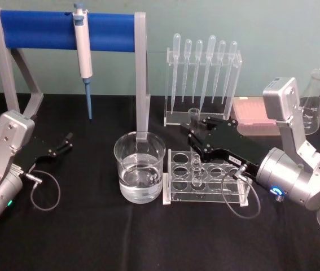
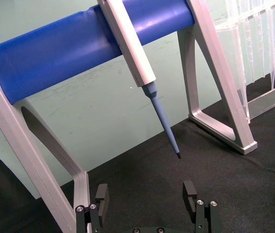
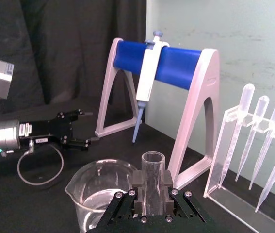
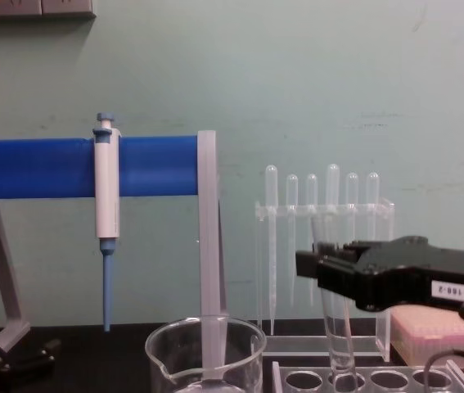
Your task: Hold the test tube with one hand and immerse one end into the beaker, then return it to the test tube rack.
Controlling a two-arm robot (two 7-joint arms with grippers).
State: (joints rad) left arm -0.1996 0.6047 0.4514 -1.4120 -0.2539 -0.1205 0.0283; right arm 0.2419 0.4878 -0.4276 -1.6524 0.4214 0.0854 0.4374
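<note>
Test tube point(image 4: 335, 327): a plain, clear glass tube with straight walls, an open round mouth and a rounded bottom. It stands almost upright, leaning a little, above the clear rack point(image 1: 205, 180) with round holes, its lower end at or just inside one of the holes. The right gripper point(image 1: 196, 137), black and boxy with a small white label, reaches in from the right and is closed around the tube's upper part.

The beaker point(image 1: 140, 167), wide and clear with a rolled rim, stands just to the left of the rack on the black table point(image 1: 92, 237). From the head view, liquid fills roughly its lower half.

The chest view shows the tube from the side, giving its slight tilt and its height against the beaker's rim point(image 4: 205, 332). The right wrist view looks along the fingers point(image 3: 138, 187) instead: the tube's open mouth point(image 3: 153, 158) rises above the two black pads that press it from either side, with the beaker's pour spout point(image 3: 72, 184) just beyond.

The left gripper point(image 1: 66, 141) rests low at the table's left side, well apart from the beaker. The left wrist view shows its fingers point(image 2: 189, 194) spread wide with nothing between them.

Behind, a blue-and-white pipettor point(image 1: 83, 53) hangs on a stand with a blue bar point(image 1: 41, 31), and a row of plastic pipettes point(image 1: 204, 70) stands in a clear holder.
</note>
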